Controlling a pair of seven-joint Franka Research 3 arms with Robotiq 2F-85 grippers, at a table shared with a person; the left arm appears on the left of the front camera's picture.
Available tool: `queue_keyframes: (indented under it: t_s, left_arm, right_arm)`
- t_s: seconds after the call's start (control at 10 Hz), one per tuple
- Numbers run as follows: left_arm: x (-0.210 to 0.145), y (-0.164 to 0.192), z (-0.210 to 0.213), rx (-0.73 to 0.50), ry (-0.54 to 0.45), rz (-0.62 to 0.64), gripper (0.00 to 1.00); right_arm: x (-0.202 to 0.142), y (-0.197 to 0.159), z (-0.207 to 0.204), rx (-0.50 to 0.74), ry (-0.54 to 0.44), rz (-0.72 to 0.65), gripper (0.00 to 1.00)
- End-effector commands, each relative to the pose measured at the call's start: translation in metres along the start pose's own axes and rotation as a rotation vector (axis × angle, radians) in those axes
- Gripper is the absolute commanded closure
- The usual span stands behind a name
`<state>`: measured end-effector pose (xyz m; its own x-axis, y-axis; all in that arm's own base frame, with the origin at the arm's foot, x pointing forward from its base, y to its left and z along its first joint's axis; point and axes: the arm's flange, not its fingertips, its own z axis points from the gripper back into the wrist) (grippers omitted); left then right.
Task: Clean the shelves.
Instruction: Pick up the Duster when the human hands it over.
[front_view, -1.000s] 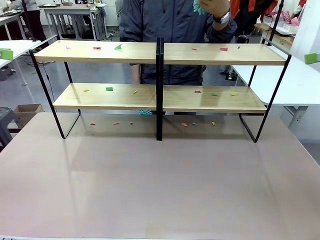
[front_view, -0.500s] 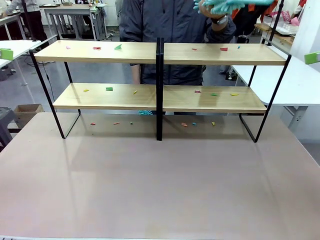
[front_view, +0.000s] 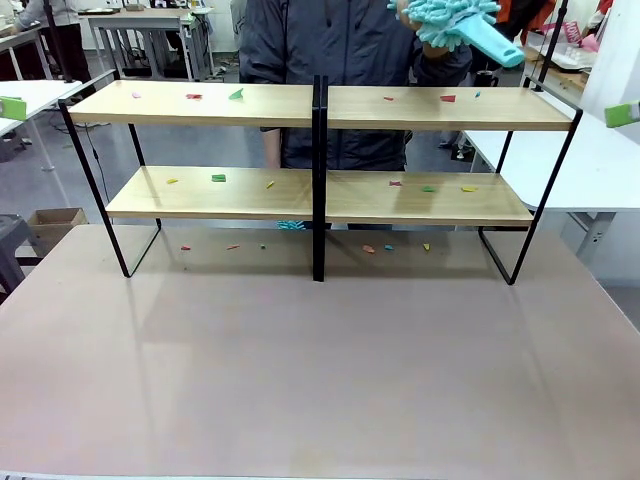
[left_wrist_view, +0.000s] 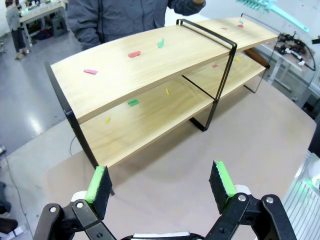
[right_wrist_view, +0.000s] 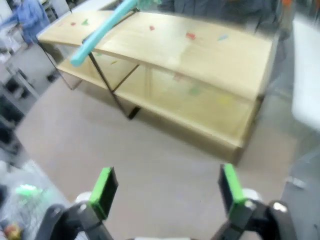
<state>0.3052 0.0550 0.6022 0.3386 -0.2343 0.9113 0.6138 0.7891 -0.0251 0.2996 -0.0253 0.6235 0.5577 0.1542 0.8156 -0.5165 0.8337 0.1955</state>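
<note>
the shelves (front_view: 318, 170) had two boards (front_view: 200, 107). six coloured scraps (front_view: 236, 95) lay on each, six more on the bench (front_view: 320, 380). two dusters (front_view: 455, 20) showed.

free: tabletop (front_view: 320, 380) before shelves (front_view: 240, 195); blocked: centre post (front_view: 319, 180) splits tiers; duster (front_view: 450, 20) over right end
</note>
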Motion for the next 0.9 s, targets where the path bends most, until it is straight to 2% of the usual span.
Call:
queue_keyframes:
  t_s: [0.0,0.1,0.2,0.3,0.4,0.5,0.7,0.8]
  left_arm:
    - [-0.001,0.001,0.0,-0.006,0.0,0.001,0.0]
    - [-0.001,0.001,0.0,-0.006,0.0,0.001,0.0]
    - [-0.001,0.001,0.0,-0.006,0.0,0.001,0.0]
    - [-0.001,0.001,0.0,-0.006,0.0,0.001,0.0]
    - [-0.001,0.001,0.0,-0.006,0.0,0.001,0.0]
    - [-0.001,0.001,0.0,-0.006,0.0,0.001,0.0]
    - [-0.001,0.001,0.0,-0.006,0.0,0.001,0.0]
    - [-0.001,0.001,0.0,-0.006,0.0,0.001,0.0]
  right_arm:
    - [0.08,-0.022,-0.012,0.193,0.098,-0.44,0.0]
    - [0.125,-0.026,-0.026,0.279,0.031,-0.635,0.0]
    - [0.145,-0.016,-0.042,0.207,-0.096,-0.628,0.0]
    - [0.066,-0.012,-0.017,0.181,0.047,-0.262,0.0]
    - [0.11,-0.014,-0.031,0.241,0.016,-0.416,0.0]
    - [0.123,-0.015,-0.054,0.272,0.03,-0.505,0.0]
    - [0.146,-0.017,-0.092,0.34,0.035,-0.573,0.0]
    - [0.153,-0.02,-0.114,0.373,0.078,-0.597,0.0]
